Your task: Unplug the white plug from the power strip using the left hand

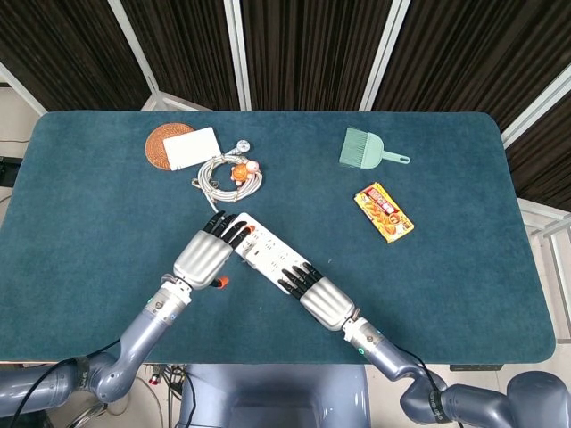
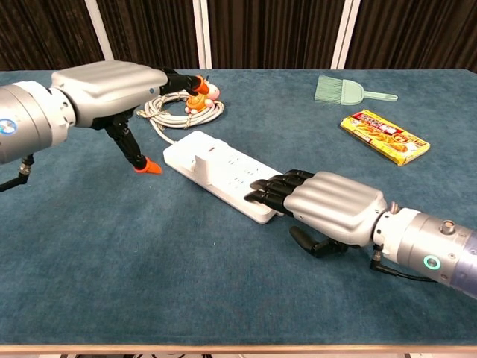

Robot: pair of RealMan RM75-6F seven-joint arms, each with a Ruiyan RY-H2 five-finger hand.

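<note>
The white power strip (image 2: 235,177) lies slantwise on the blue table, also in the head view (image 1: 270,252). A white plug (image 2: 201,162) stands upright in its far-left end. My left hand (image 2: 108,88) hovers just left of that end, fingers spread over the cable behind it, orange-tipped thumb (image 2: 147,167) pointing down beside the strip; it holds nothing. In the head view the left hand (image 1: 205,256) has its fingertips at the strip's edge. My right hand (image 2: 332,206) lies flat, its dark fingertips (image 2: 267,191) resting on the strip's near end, seen too in the head view (image 1: 318,299).
A coiled grey cable with a small orange toy (image 1: 228,171) lies behind the strip. A brown coaster under a white card (image 1: 183,147) sits at the back left. A green brush (image 1: 368,150) and a yellow snack packet (image 1: 384,212) lie to the right.
</note>
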